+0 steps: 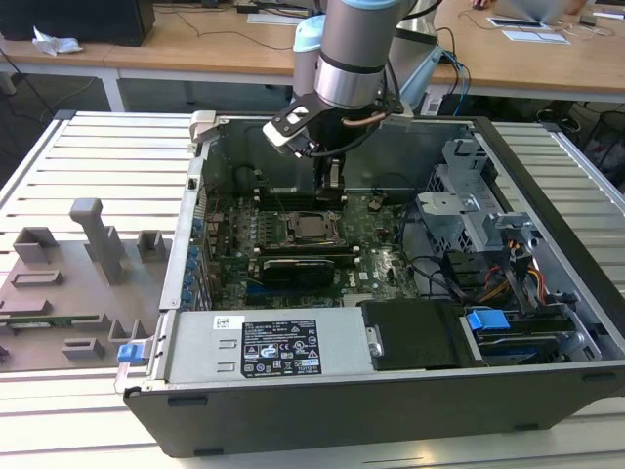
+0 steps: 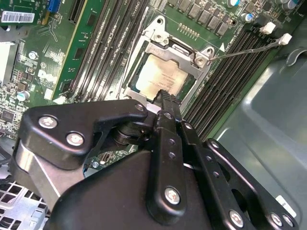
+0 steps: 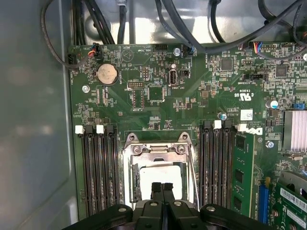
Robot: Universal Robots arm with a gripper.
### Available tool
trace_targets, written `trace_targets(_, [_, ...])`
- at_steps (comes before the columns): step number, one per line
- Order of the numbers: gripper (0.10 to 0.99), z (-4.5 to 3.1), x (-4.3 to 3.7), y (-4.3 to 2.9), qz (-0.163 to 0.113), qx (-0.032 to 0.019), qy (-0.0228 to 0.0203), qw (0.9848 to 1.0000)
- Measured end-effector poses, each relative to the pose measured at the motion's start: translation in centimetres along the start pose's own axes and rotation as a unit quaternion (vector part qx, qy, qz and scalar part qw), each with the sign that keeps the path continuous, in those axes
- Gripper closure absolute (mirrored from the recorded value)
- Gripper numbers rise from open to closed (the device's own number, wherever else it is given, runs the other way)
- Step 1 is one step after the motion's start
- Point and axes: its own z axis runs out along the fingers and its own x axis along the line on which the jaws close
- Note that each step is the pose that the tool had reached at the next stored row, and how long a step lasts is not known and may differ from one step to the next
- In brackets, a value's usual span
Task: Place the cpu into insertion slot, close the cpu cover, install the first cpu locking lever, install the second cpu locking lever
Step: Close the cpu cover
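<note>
I had the gripper (image 3: pixel 161 188) pinched shut with nothing between its fingers, tips low over the near edge of the cpu cover (image 3: pixel 156 149); I could not tell whether they touched it. The cpu (image 3: pixel 158 175) lay in its socket on the motherboard (image 3: pixel 158 91), its pale top showing through the window of the cover, which looked down over it. In the second wrist view a thin locking lever (image 2: pixel 244 49) stuck out across the memory slots (image 2: pixel 240 62) and seemed unlatched to me. My worry was a slip: narrow tips could skid off the frame onto the chip; a springy lever could jump free and strike the slot latches; pressing on a chip not fully seated could bend socket pins.
</note>
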Motion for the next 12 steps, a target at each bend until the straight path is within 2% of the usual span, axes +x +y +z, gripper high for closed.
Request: trace_targets(12, [0.980, 0.08, -0.01, -0.70, 0.000, 0.0000, 0.0000, 1.0000])
